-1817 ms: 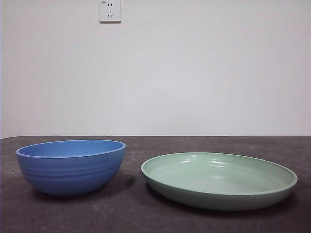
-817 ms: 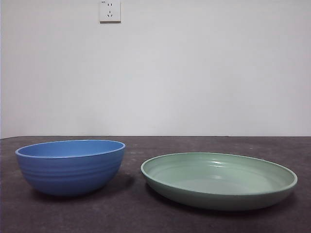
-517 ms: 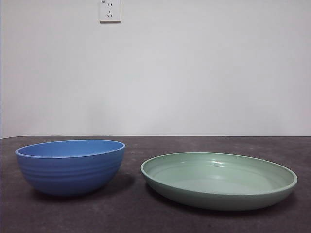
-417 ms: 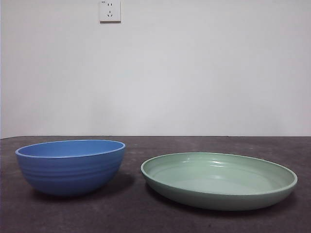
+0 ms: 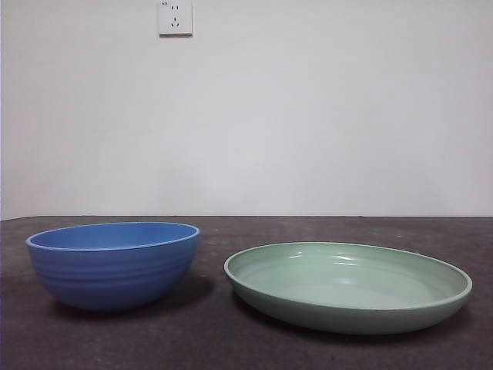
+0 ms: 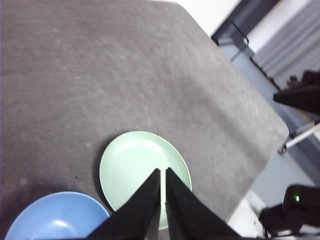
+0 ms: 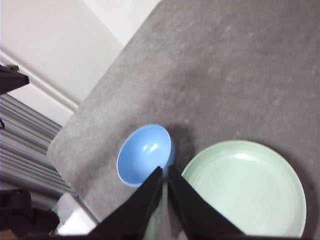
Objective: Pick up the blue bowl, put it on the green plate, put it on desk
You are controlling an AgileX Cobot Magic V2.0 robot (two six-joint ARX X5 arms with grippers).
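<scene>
Blue bowl (image 5: 112, 264) upright on dark grey table (image 5: 200, 339), at 9 o'clock of green plate (image 5: 348, 286); narrow gap between them, not touching. Plate empty, flat on table. White wall socket (image 5: 175, 17) at 12 o'clock above bowl. Both arms out of front view, high above table. Left gripper (image 6: 162, 176) over plate, jaws nearly closed, thin slit, holding nothing. Right gripper (image 7: 164, 173) above gap between bowl and plate, jaws nearly closed, empty.
</scene>
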